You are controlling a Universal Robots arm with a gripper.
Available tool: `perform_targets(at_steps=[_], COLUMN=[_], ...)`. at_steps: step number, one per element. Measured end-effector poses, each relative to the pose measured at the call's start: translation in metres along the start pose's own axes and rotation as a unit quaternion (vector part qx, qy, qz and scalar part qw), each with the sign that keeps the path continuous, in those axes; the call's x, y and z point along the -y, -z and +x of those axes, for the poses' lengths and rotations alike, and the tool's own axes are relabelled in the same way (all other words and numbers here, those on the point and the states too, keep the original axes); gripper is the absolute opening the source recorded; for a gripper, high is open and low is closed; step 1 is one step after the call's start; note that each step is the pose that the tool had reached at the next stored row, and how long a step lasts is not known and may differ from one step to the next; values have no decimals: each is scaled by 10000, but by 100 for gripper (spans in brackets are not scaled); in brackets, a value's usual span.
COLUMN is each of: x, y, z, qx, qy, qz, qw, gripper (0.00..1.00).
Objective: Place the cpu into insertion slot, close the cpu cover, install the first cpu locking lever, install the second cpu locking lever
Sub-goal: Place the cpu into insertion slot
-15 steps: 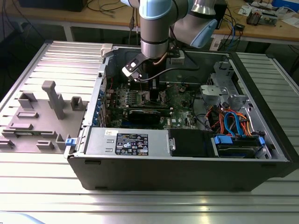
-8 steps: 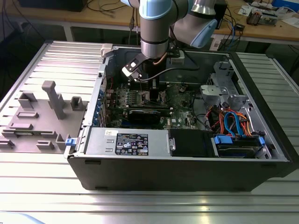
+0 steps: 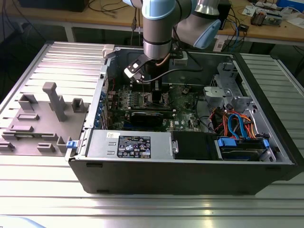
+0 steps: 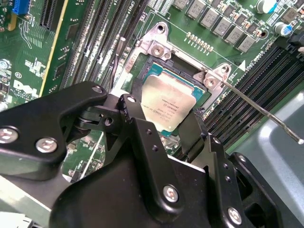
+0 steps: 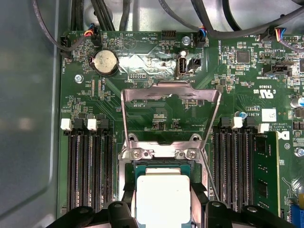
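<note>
The cpu (image 4: 172, 102) is a square chip with a silver top and green edge. It sits between my two black fingers (image 4: 130, 107), directly over the insertion slot (image 4: 166, 66), level with its silver rim. My gripper (image 5: 163, 202) is shut on the cpu (image 5: 163, 194), with a finger against each of two opposite edges. The cpu cover (image 5: 142, 92), a thin silver frame, stands swung open behind the slot. A thin wire locking lever (image 4: 266, 114) sticks out, unlatched, beside the socket. In the exterior view my gripper (image 3: 153, 92) reaches down into the open computer case.
Black memory slots (image 5: 90, 171) flank the socket on both sides. The case wall (image 3: 142, 147), a drive cage (image 3: 228, 90) and coloured cables (image 3: 237, 126) surround the motherboard. A grey fixture (image 3: 42, 118) lies on the table at the exterior view's left.
</note>
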State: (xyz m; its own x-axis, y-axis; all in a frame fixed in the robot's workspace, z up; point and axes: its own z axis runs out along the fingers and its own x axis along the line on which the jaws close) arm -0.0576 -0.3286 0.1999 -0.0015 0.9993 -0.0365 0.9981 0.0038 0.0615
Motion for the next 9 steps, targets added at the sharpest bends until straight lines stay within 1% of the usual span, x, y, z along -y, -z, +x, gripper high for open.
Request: perform_targets(at_steps=[1, 9], x=[-1, -12], y=[0, -5], z=[0, 0], qx=[8, 16], qy=[-1, -70], qz=[4, 10], qw=[10000, 10000], gripper=[54, 54])
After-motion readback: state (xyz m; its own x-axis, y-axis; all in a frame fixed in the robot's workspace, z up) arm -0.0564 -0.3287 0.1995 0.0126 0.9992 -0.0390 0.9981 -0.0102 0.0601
